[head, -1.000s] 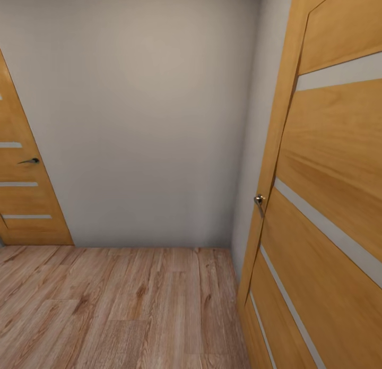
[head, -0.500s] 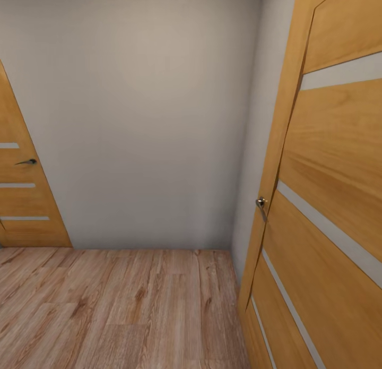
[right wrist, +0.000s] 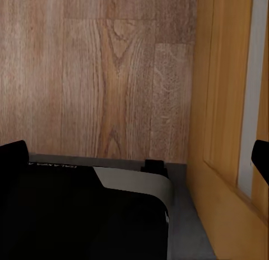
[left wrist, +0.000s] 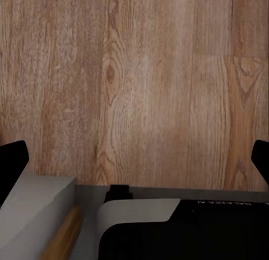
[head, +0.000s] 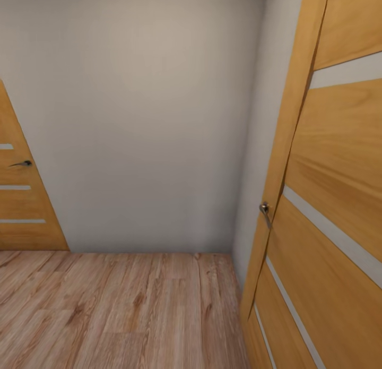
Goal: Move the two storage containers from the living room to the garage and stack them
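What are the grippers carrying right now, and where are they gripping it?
Nothing is held: the left gripper and the right gripper have fingers spread wide with only wood plank floor between them.

Head view: high, facing forward and down at a grey wall (head: 148, 119), with one door (head: 329, 199) close at right and another (head: 21, 199) far left. Both wrist views: close, facing straight down at the plank floor (left wrist: 145, 86), shared with the head view; the right wrist view also takes in the near door.
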Motion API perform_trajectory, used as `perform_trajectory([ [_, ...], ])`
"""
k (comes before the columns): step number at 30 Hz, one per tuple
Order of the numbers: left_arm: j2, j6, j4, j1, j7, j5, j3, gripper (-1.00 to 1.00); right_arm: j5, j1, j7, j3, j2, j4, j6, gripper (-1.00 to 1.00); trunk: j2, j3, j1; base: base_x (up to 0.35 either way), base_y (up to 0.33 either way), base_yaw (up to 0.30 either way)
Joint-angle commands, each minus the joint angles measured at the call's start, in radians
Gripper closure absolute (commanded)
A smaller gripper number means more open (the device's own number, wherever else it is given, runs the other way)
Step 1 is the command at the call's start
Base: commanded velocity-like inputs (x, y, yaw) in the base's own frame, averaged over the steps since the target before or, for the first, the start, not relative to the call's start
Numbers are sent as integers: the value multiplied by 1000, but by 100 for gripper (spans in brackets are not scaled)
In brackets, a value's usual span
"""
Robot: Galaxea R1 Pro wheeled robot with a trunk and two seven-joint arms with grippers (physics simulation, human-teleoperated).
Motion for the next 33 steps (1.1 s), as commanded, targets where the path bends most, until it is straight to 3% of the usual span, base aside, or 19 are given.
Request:
perform_trajectory([
  [1, 0, -7, 5, -2, -5, 5, 2, -100, -8, -2, 4, 8, 0, 5, -8, -100, -1, -1, 1, 141, 0, 0],
  [33, 1, -6, 5, -2, -5, 5, 2, -100, -8, -2, 6, 8, 0, 5, -7, -100, -1, -1, 1, 44, 0, 0],
])
